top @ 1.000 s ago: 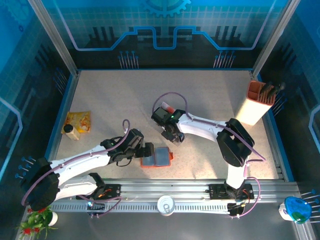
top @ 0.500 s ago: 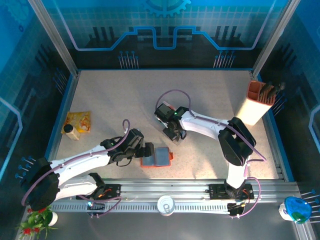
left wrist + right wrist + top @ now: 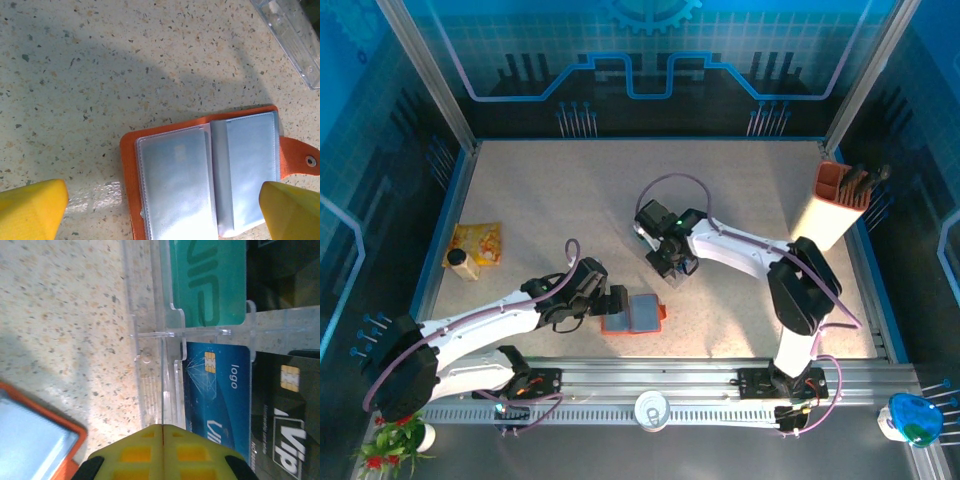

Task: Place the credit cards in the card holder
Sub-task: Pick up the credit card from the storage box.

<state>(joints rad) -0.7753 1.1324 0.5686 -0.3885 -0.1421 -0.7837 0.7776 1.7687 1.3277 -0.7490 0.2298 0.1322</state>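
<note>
card holder [image 3: 200, 175] unfolded, between left end effector [image 3: 160, 210] fingers [image 3: 30, 210]

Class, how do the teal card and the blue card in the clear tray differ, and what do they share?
The teal card has darker teal lettering; the blue card has white lettering. The blue card shows a gold chip; the teal card's visible part shows none. Both lie flat in neighbouring compartments of the clear tray.

Bare tabletop [image 3: 100, 75] lies open between card holder [image 3: 175, 185] and clear tray [image 3: 292, 37].
</note>
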